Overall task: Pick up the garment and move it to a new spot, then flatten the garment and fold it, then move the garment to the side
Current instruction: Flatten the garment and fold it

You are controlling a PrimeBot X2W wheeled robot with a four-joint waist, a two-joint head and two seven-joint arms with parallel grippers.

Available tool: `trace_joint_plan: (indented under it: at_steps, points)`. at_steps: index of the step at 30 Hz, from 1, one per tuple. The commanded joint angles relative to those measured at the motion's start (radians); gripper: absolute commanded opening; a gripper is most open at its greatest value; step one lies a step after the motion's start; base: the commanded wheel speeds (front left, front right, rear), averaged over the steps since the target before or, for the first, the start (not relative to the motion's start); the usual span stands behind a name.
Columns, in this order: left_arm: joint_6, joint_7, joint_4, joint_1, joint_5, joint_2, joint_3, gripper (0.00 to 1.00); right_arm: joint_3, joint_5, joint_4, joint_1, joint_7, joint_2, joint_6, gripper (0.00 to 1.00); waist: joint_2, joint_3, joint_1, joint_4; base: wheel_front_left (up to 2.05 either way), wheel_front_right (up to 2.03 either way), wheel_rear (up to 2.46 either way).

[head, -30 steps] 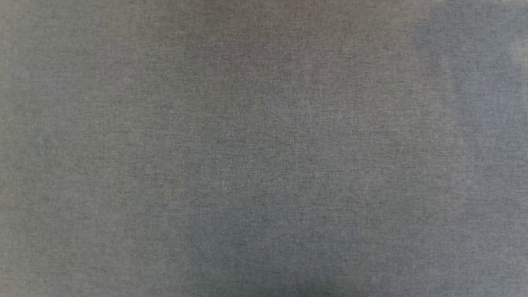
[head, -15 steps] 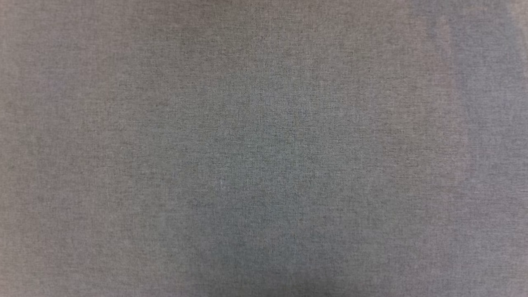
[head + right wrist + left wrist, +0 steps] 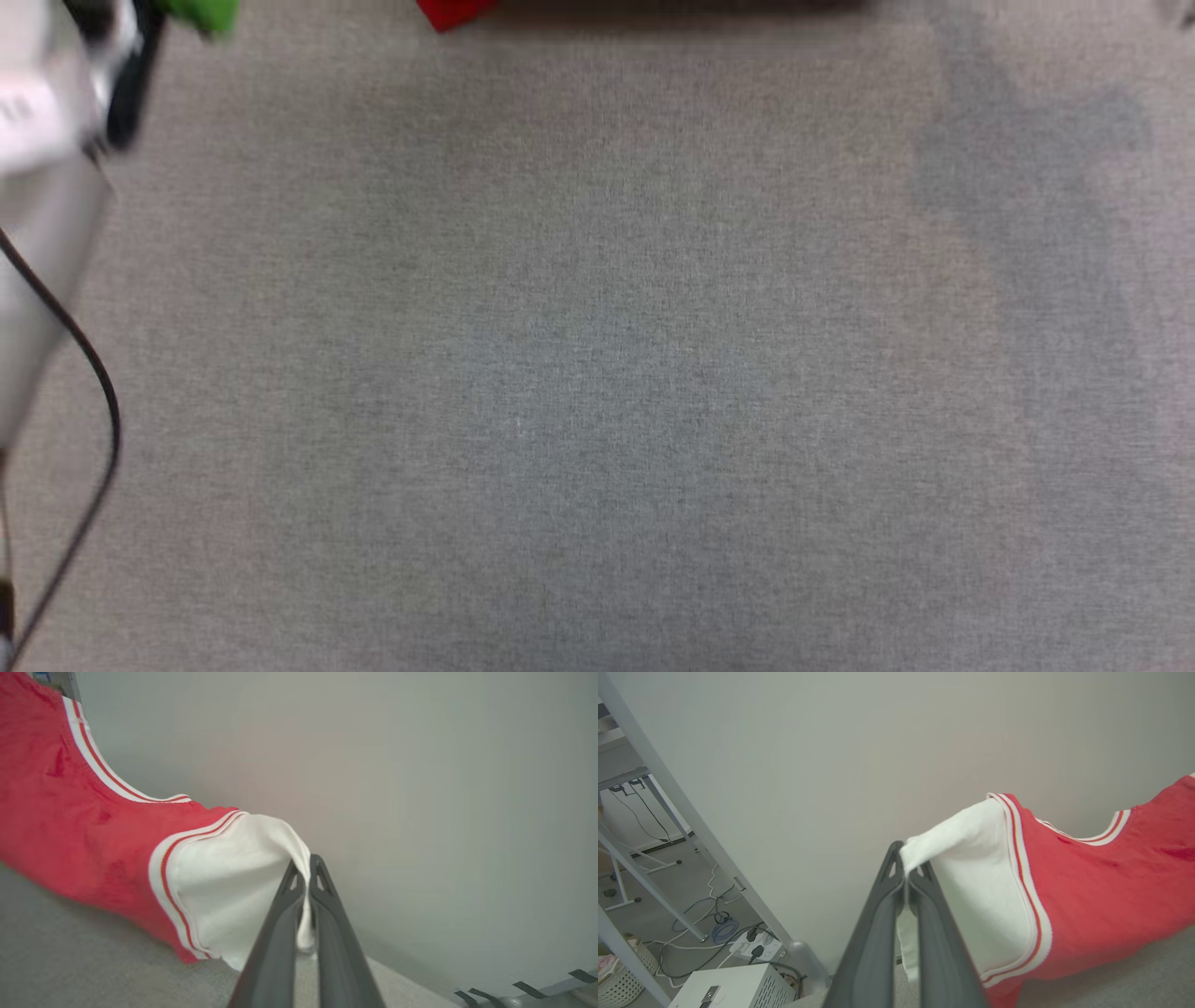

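While carrying the garment (image 3: pixel 1087 891) raised above the grey surface (image 3: pixel 597 373), pinches one white sleeve in the left hand (image 3: pixel 908 868) and the other in the right hand (image 3: pixel 306 868), both pressed tight on cloth, with the red body sagging between.

Looks like the moving step: lifted, not yet laid at a new spot. Calls next for lowering both sleeves evenly onto the surface, kept apart so the body lands spread, not bunched.

Cannot make out the numerals or the hem. Cannot tell whether the lower edge touches the surface. From the head view, catches a red scrap at the surface's far edge and a blurred pale forearm (image 3: pixel 47 187) at its left edge.
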State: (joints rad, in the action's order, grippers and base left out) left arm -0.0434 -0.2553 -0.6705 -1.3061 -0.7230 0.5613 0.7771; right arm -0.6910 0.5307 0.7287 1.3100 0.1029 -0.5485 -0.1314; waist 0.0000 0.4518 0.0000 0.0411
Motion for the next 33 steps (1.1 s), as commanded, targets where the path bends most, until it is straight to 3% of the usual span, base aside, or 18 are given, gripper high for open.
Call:
trace_joint_plan:
  at_steps: [1, 10, 17, 33]
  points:
    - [0.022, -0.006, 0.039, 0.074, -0.002, 0.014, -0.015, 0.0, -0.006, 0.017, -0.018, -0.059, 0.017, -0.01, 0.001, 0.0, 0.0, -0.054, 0.0, 0.007, 0.0, 0.0, 0.0]
    - [0.165, -0.006, 0.336, 0.625, -0.015, 0.092, -0.118, 0.0, -0.013, 0.063, -0.153, -0.455, 0.051, -0.059, 0.001, 0.0, 0.0, -0.183, 0.0, -0.009, 0.0, 0.0, 0.0]
    - [0.25, -0.006, 0.444, 0.963, -0.045, 0.112, -0.155, 0.0, 0.079, 0.071, -0.225, -0.764, 0.04, -0.082, 0.001, 0.0, 0.0, -0.256, 0.0, -0.008, 0.0, 0.0, 0.0]
    - [0.301, -0.006, 0.445, 1.331, -0.069, 0.049, -0.238, 0.0, 0.432, 0.014, -0.341, -1.352, -0.015, 0.013, 0.001, 0.0, 0.0, -0.364, 0.0, -0.006, 0.0, 0.0, 0.0]
